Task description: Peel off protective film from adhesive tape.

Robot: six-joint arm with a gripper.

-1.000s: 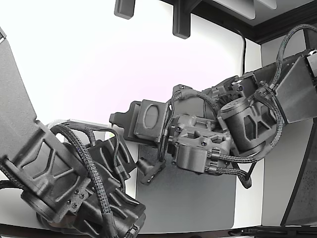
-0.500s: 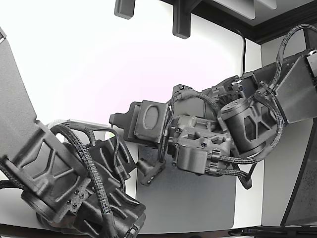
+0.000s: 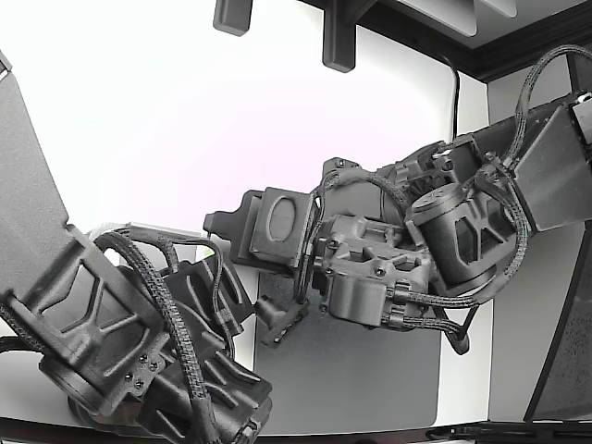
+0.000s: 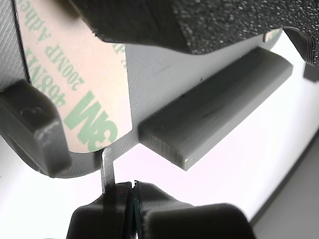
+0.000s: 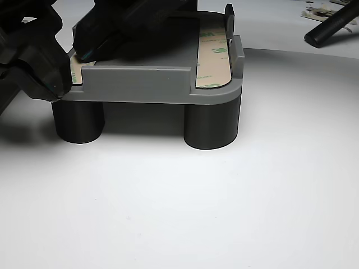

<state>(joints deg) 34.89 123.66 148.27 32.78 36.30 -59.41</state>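
Observation:
The wrist view shows a tan strip of adhesive tape [image 4: 84,94] under its protective film, printed with green 3M lettering, lying on a grey part [image 4: 214,114]. A thin tab of the film [image 4: 106,169] sticks out past the part's edge. My gripper [image 4: 133,199] is shut on that tab, its dark fingertips pressed together. In the other view, the grey part [image 5: 140,84] stands on two black cylinders. One tape strip [image 5: 214,56] lies along its right end. A second strip [image 5: 76,72] lies at its left end, where the dark gripper [image 5: 42,67] sits.
In the exterior view, two black arms crowd the middle over a grey mat [image 3: 370,370] on a white table, one arm [image 3: 120,324] at the lower left and one [image 3: 462,222] from the right. A black rod [image 5: 331,25] lies beyond the part.
The arm from the exterior view's right has shifted very slightly at the wrist. Nothing else has visibly moved.

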